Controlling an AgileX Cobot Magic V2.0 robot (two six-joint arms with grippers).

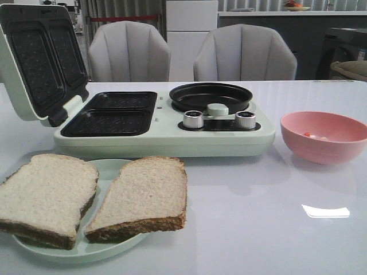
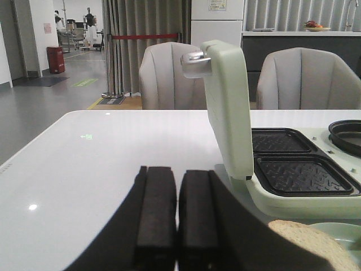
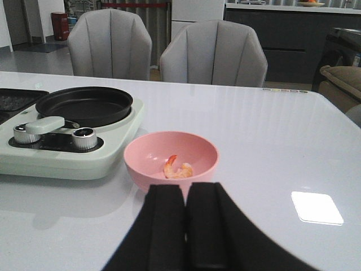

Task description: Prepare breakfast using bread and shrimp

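Two slices of tan bread, one at the left and one at the right, lie side by side on a pale green plate at the table's front left. A corner of bread shows in the left wrist view. A curled orange-pink shrimp lies in a pink bowl, which stands right of the cooker. My left gripper is slightly open and empty, left of the cooker. My right gripper is slightly open and empty, just in front of the bowl. Neither gripper shows in the front view.
A pale green breakfast cooker stands mid-table with its lid raised at the left, two dark grill plates exposed, a round black pan and two knobs. Two grey chairs stand behind the table.
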